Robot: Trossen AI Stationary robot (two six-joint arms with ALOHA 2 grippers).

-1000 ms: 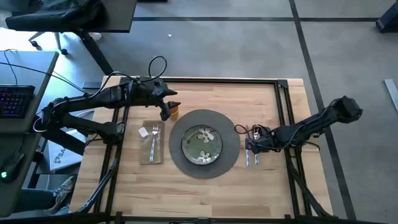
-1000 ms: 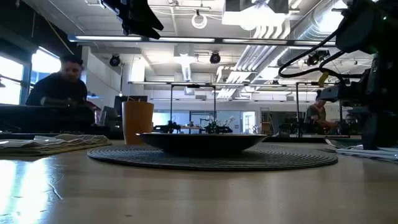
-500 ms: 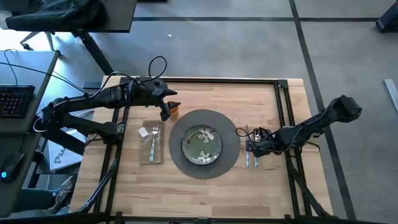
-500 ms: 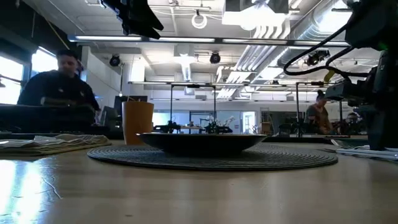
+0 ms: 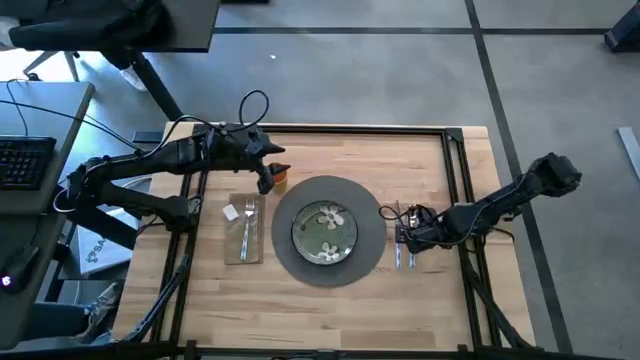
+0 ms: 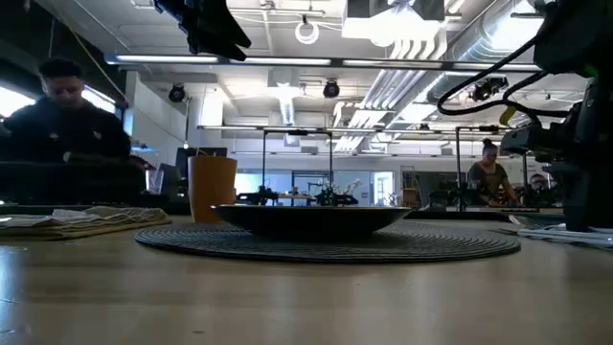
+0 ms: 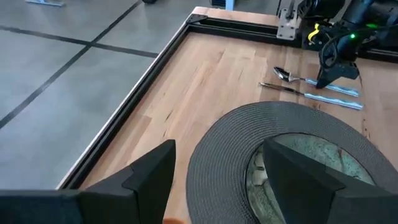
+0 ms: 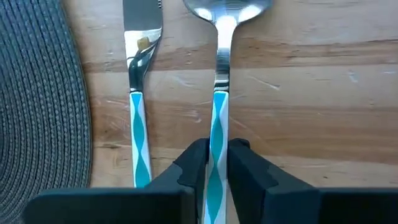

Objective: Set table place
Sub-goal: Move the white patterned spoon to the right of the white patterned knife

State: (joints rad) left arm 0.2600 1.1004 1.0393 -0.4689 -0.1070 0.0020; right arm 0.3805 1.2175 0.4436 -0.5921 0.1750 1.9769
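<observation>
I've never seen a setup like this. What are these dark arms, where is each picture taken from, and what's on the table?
Two robot arms work at a wooden table. One camera looks down from above, one sits at table height, and one rides on each wrist. On the table: a round woven placemat with a flowered plate, an orange cup, and a fork on a napkin. Beside the mat lie a knife and a spoon. The right pincer grips the spoon's handle, which rests on the table. The left pincer hangs open above the cup.
</observation>
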